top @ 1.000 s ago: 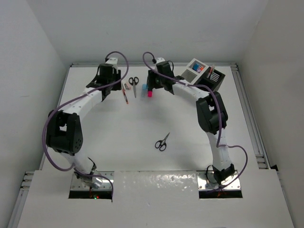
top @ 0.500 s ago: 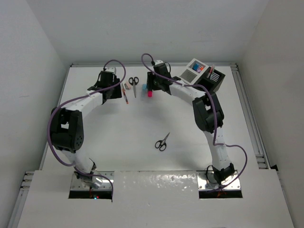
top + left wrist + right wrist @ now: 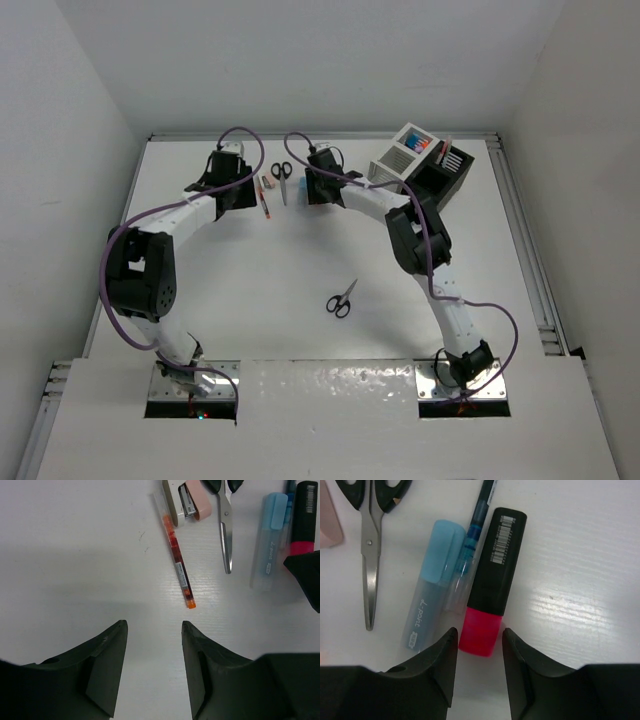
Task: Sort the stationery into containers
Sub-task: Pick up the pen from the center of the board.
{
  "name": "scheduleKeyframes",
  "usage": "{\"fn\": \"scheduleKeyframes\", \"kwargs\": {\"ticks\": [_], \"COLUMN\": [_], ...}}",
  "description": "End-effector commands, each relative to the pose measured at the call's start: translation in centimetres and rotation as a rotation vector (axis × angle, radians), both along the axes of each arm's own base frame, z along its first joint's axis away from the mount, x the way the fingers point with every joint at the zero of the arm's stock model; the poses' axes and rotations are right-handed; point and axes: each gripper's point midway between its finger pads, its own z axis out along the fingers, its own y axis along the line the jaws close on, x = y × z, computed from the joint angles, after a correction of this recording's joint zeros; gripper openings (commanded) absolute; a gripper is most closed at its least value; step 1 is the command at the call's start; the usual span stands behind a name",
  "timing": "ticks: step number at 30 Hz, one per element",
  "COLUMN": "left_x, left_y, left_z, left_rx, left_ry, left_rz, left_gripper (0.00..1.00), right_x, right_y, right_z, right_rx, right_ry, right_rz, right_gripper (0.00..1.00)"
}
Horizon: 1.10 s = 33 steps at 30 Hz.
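The right gripper point(image 3: 478, 636) stands with its jaws apart. The pink cap end of the black-and-pink highlighter point(image 3: 496, 565) lies in the gap between the fingertips, not pinched (whether either tip touches it I cannot tell). Just left of the highlighter, side by side, lie a thin blue pen point(image 3: 480, 510) and a light blue marker point(image 3: 432, 587), then the far scissors point(image 3: 369, 555). The left gripper point(image 3: 152, 630) is spread too and holds nothing, over bare table point(image 3: 75, 555). Beyond its tips lie an orange pen point(image 3: 178, 562) and a pale pink stapler-like piece point(image 3: 192, 502). A second pair of scissors point(image 3: 341, 299) lies alone mid-table. The white box point(image 3: 396, 158) and black box point(image 3: 447, 176) adjoin at the far right corner, with coloured pieces showing in the white one.
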Motion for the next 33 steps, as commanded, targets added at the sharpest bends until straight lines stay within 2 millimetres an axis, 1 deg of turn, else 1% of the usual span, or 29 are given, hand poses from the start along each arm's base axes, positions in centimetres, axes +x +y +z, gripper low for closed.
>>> {"fn": "scheduleKeyframes", "kwargs": {"ticks": [1, 2, 6, 7, 9, 10, 12, 13, 15, 16, 17, 18, 19, 20, 21, 22, 23, 24, 25, 26, 27, 28, 30, 31, 32, 33], "left_x": [1.0, 1.0, 1.1, 1.2, 1.2, 1.3, 1.3, 1.3, 1.3, 1.3, 1.3, 1.4, 1.2, 1.2, 1.5, 0.9, 0.8, 1.3, 0.7, 0.6, 0.7, 0.2, 0.2, -0.2, -0.5, -0.4], "left_y": [0.1, 0.1, 0.4, 0.4, 0.5, 0.4, 0.4, 0.4, 0.1, -0.1, -0.7, -1.0, -2.1, -2.7, -3.3, -3.9, -4.4, -4.7, -4.8, -4.8, -5.0, -5.5, -5.9, -6.6, -6.6, -7.0], "left_z": [2.3, 2.3, 2.4, 2.5, 2.5, 2.7, 2.8, 2.9, 3.0, 3.0, 3.3, 3.6, 4.1, 4.4, 5.1, 5.1, 5.5, 6.3, 6.1, 6.2, 6.5, 6.5, 6.9, 7.4, 7.0, 8.2], "left_rx": [-0.024, -0.025, -0.027, -0.029, -0.028, -0.028, -0.03, -0.031, -0.03, -0.029, -0.018, -0.006, 0.012, 0.075, 0.099, 0.131, 0.17, 0.187, 0.204, 0.23, 0.239, 0.241, 0.28, 0.282, 0.321, 0.341], "left_ry": [-0.083, -0.085, -0.091, -0.095, -0.095, -0.103, -0.107, -0.108, -0.113, -0.114, -0.122, -0.138, -0.156, -0.179, -0.222, -0.239, -0.273, -0.329, -0.341, -0.358, -0.383, -0.394, -0.438, -0.469, -0.484, -0.545], "left_rz": [0.011, 0.013, 0.018, 0.021, 0.022, 0.022, 0.022, 0.014, -0.004, -0.022, -0.07, -0.102, -0.157, -0.247, -0.292, -0.336, -0.406, -0.424, -0.447, -0.478, -0.492, -0.527, -0.587, -0.629, -0.67, -0.69], "left_gripper": [0.45, 0.46, 0.45, 0.45, 0.45, 0.45, 0.46, 0.45, 0.44, 0.41, 0.4, 0.39, 0.39, 0.38, 0.38, 0.39, 0.39, 0.39, 0.38, 0.38, 0.38, 0.38, 0.39, 0.39, 0.39, 0.4], "right_x": [0.6, 0.6, 0.7, 0.7, 0.7, 0.7, 0.6, 0.6, 0.4, 0.2, 0.0, -0.5, -0.7, -1.1, -1.7, -1.7, -2.0, -2.4, -2.3, -2.3, -2.8, -2.5, -3.5, -3.3, -3.8, -4.4], "right_y": [-0.9, -1.1, -1.3, -1.6, -1.7, -1.6, -1.8, -1.8, -1.7, -1.9, -1.5, -1.6, -1.6, -1.5, -1.7, -2.1, -2.2, -2.5, -3.2, -3.6, -3.6, -4.6, -4.8, -5.3, -5.8, -6.4], "right_z": [0.7, 0.5, 0.4, 0.4, 0.4, 0.3, 0.4, 0.7, 1.5, 1.7, 3.8, 4.0, 5.1, 6.3, 8.5, 9.8, 12.5, 13.1, 13.8, 14.5, 15.9, 16.4, 17.8, 18.2, 18.6, 19.3], "right_rx": [-0.071, -0.081, -0.097, -0.103, -0.103, -0.106, -0.109, -0.105, -0.111, -0.114, -0.097, -0.09, -0.079, -0.07, -0.04, -0.015, 0.036, 0.058, 0.083, 0.105, 0.126, 0.121, 0.145, 0.164, 0.182, 0.22], "right_ry": [-0.038, -0.037, -0.031, -0.032, -0.032, -0.031, -0.028, -0.031, -0.038, -0.038, -0.065, -0.071, -0.088, -0.106, -0.139, -0.156, -0.185, -0.178, -0.173, -0.166, -0.151, -0.145, -0.103, -0.102, -0.073, -0.049], "right_rz": [-0.056, -0.059, -0.072, -0.082, -0.085, -0.085, -0.085, -0.077, -0.052, -0.041, -0.007, 0.016, 0.033, 0.064, 0.077, 0.08, 0.097, 0.104, 0.102, 0.104, 0.132, 0.121, 0.169, 0.169, 0.168, 0.177], "right_gripper": [0.4, 0.39, 0.29, 0.23, 0.18, 0.12, 0.04, 0.0, 0.0, 0.0, 0.0, 0.0, 0.0, 0.0, 0.0, 0.0, 0.0, 0.0, 0.0, 0.0, 0.0, 0.0, 0.0, 0.0, 0.0, 0.0]}}
